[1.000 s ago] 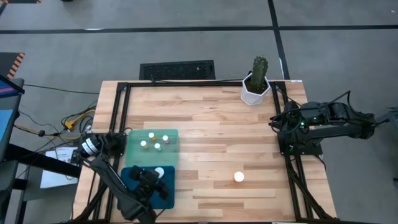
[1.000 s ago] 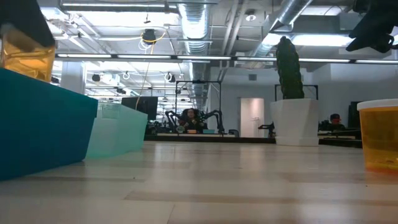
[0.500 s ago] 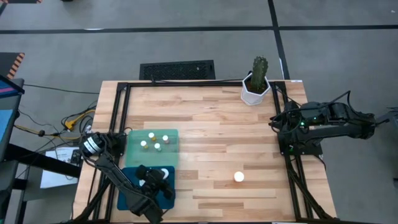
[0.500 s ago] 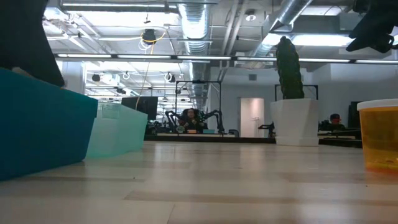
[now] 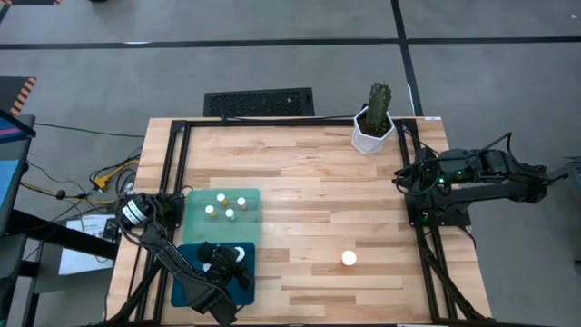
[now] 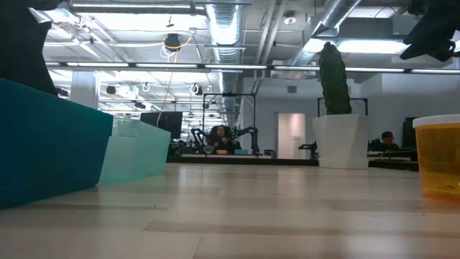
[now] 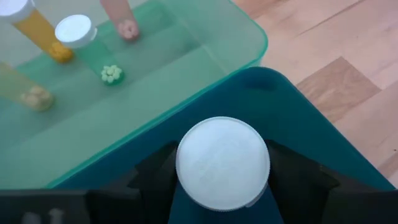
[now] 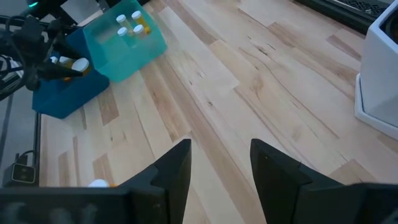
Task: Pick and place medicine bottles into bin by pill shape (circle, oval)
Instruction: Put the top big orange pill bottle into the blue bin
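Note:
My left gripper (image 5: 227,263) is down in the dark blue bin (image 5: 189,262) at the table's near left, shut on a medicine bottle whose white cap (image 7: 222,162) faces the wrist camera. The low view shows only the bin's wall (image 6: 43,144); the bottle is hidden behind it. Several capped bottles (image 5: 225,206) stand in the light green bin (image 5: 191,227) just beyond. One more bottle (image 5: 349,258) stands on the bare table, at the right edge of the low view (image 6: 438,155). My right gripper (image 8: 217,168) is open and empty at the table's right edge. My left gripper pinches the bottle between its two fingers (image 7: 155,180) on opposite sides, at or just under the white cap's rim (image 7: 181,171). The cap hides the amber body. The fingers slant down from above. The bottle is inside the blue bin; whether its bottom rests there I cannot tell.
A white pot with a green cactus (image 5: 374,118) stands at the far right of the table. The table is framed by black rails (image 5: 172,163). Bare wood lies between the bins and the lone bottle.
My left gripper has gone down with the bottle. A second ago the amber body showed above the blue bin's rim in the low view; now it is out of sight behind the wall. The right arm has kept still.

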